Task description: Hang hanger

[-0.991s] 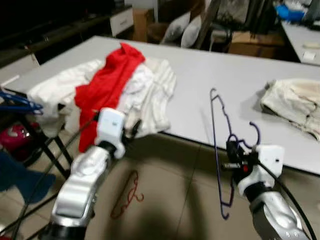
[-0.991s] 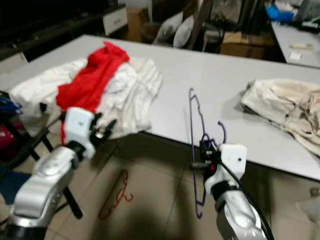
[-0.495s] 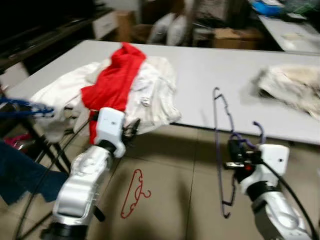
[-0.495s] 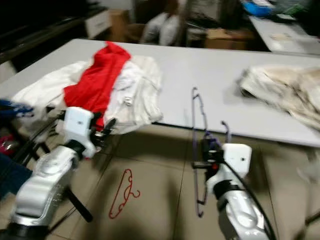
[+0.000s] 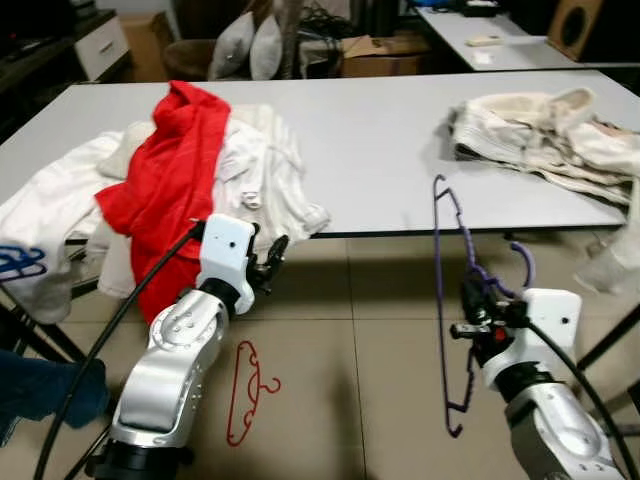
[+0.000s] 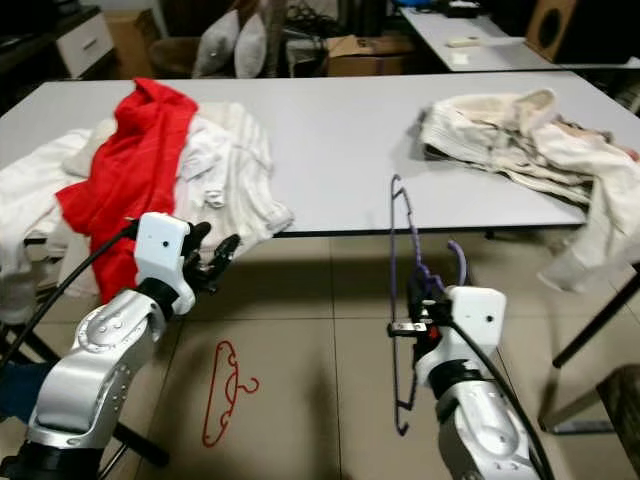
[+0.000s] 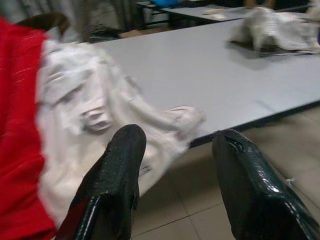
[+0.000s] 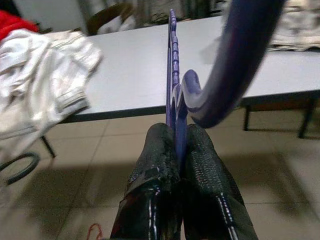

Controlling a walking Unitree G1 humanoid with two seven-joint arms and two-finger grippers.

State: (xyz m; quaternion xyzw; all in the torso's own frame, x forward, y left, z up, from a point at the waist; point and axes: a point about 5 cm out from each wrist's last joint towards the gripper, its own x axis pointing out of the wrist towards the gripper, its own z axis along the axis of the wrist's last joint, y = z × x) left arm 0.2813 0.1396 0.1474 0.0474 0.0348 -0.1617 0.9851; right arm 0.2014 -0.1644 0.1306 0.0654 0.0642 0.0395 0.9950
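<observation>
My right gripper [image 5: 473, 308] is shut on a purple hanger [image 5: 446, 262], which stands upright in front of the white table [image 5: 380, 130], its hook [image 5: 522, 262] curling beside the wrist. In the right wrist view the two black fingers [image 8: 160, 165] pinch the purple hanger [image 8: 172, 85] at its neck. My left gripper [image 5: 272, 258] is open and holds nothing, raised near the table's front edge by the pile of red and white clothes [image 5: 200, 160]. A red hanger [image 5: 245, 390] lies on the tiled floor below my left arm.
A heap of cream clothes [image 5: 540, 135] lies on the table's right end. A blue hanger [image 5: 18, 262] on a dark rack stands at the far left. Boxes and cushions [image 5: 250, 45] sit behind the table. Table legs [image 5: 610, 335] stand at the right.
The camera has swung to the right, so the whole scene shifted left and sharpened. Both grippers have moved and turned; the right one still holds the purple hanger.
</observation>
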